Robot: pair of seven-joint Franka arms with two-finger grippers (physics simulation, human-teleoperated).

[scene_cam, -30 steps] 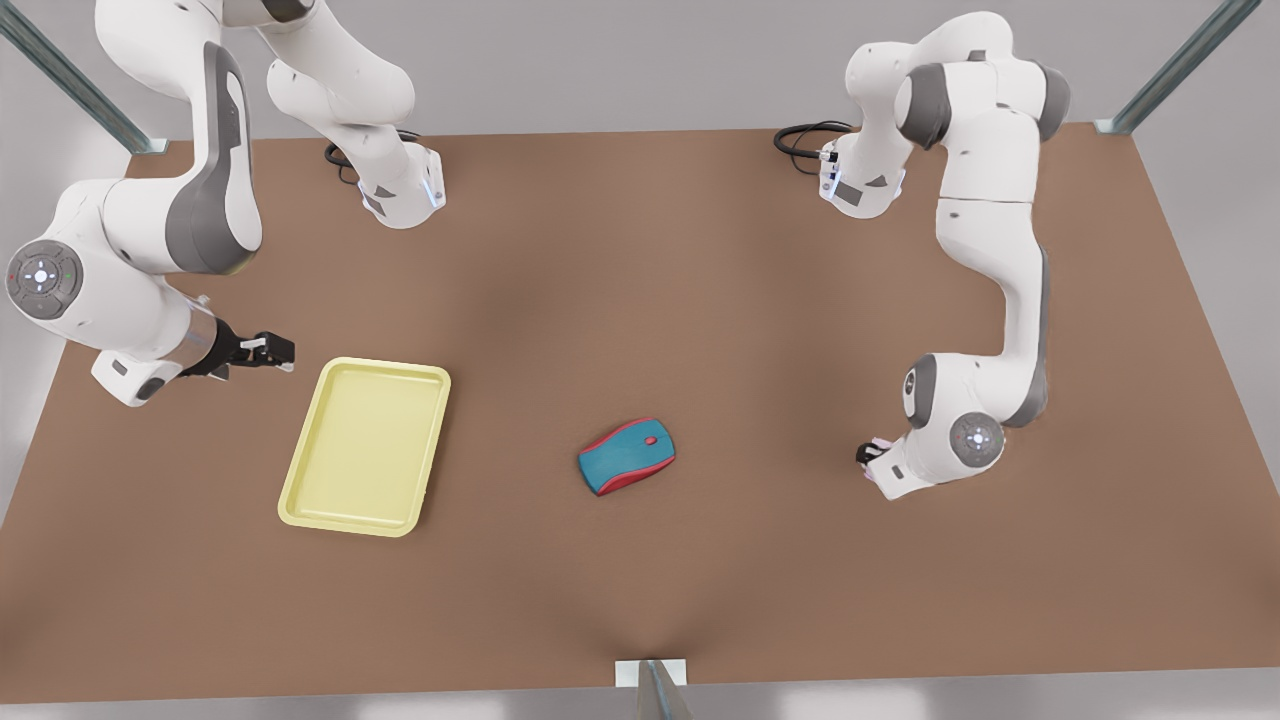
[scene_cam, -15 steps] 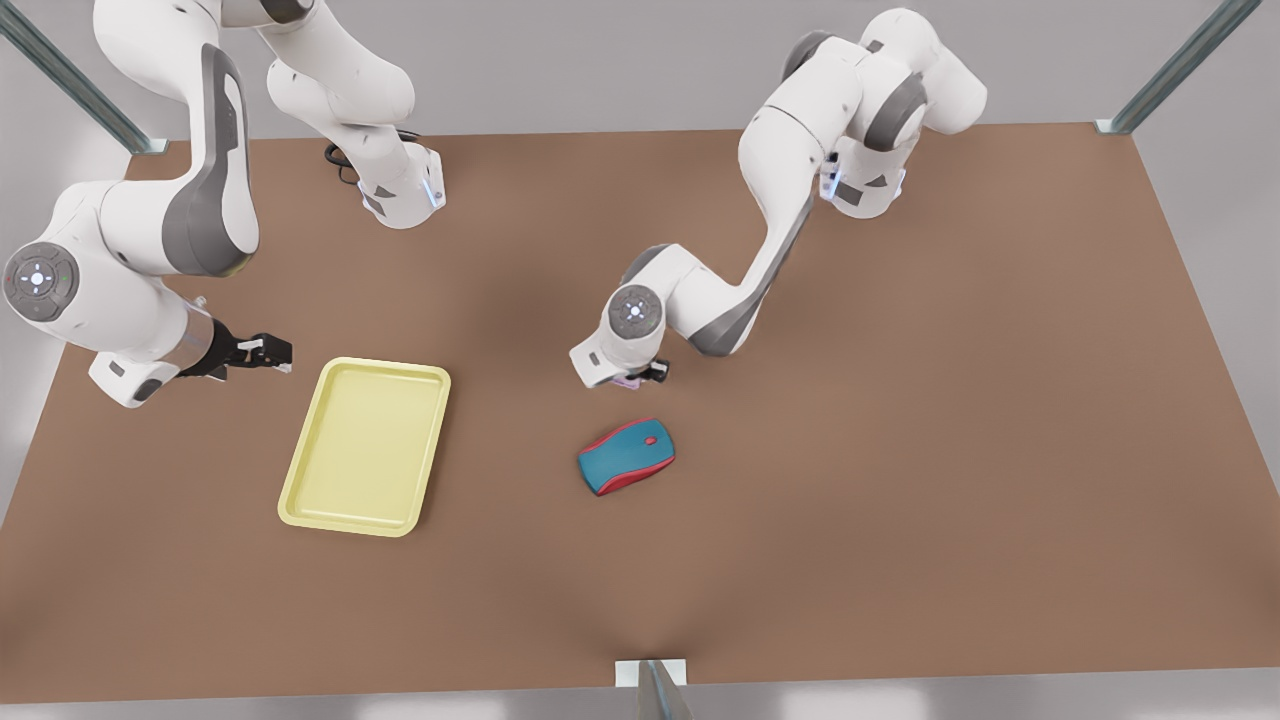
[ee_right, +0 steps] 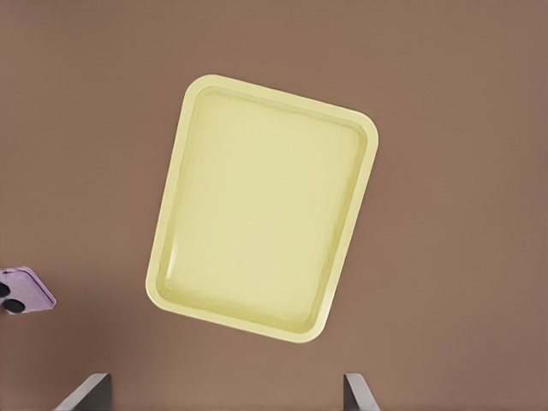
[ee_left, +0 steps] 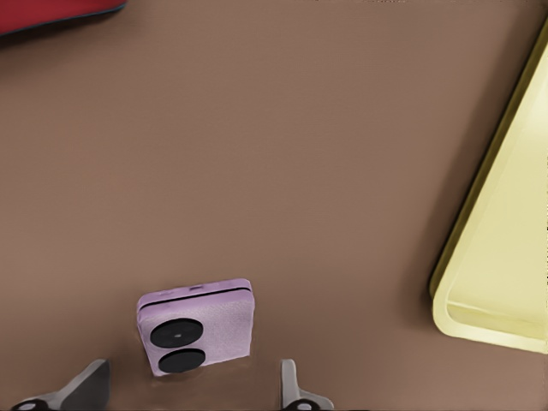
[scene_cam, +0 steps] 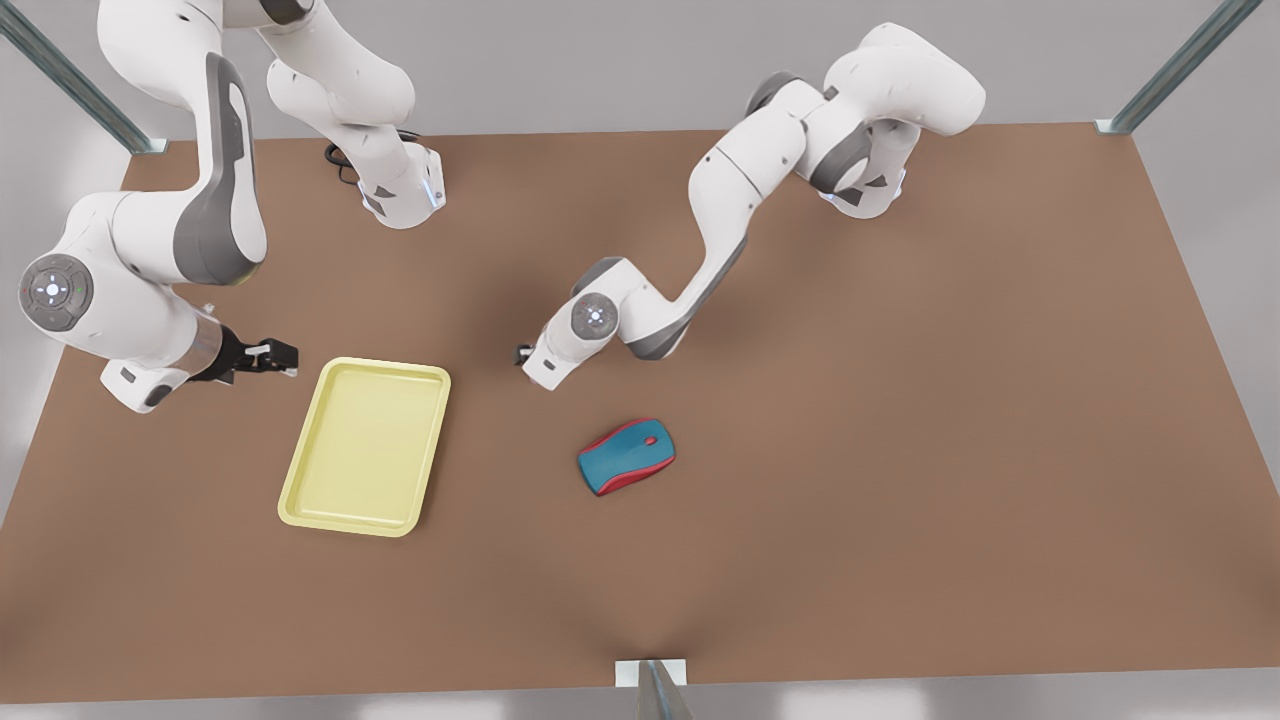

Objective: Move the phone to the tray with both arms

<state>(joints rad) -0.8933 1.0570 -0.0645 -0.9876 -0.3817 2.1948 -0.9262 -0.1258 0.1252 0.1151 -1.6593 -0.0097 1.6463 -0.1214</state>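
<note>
Although the phone (ee_left: pixel 195 325) lies flat on the brown table (scene_cam: pixel 900 450) with its two camera circles up, it is well short of the tray (scene_cam: pixel 365 445), with bare table between them. In the left wrist view it sits just ahead of the left gripper (scene_cam: pixel 524 352), whose fingers (ee_left: pixel 289 385) are spread wider than the phone and touch neither edge. That gripper is near the table's middle in the front view, between the tray and the teal-and-red computer mouse (scene_cam: pixel 627 456). The right gripper (scene_cam: pixel 280 354) hangs by the tray's far corner at the front view's left, its jaws also wide and holding nothing; its wrist view looks down on the tray, with the phone at the edge of the picture.

The likely trouble is in the pickup by the right arm. The phone is thin and flat (little edge for a finger to catch), so jaws that come down slightly off-centre could push it along the table or tip it instead of gripping. The two arms may also crowd each other if the left one does not clear away.

Counted: two arms, two grippers, one phone, one tray, one mouse.
</note>
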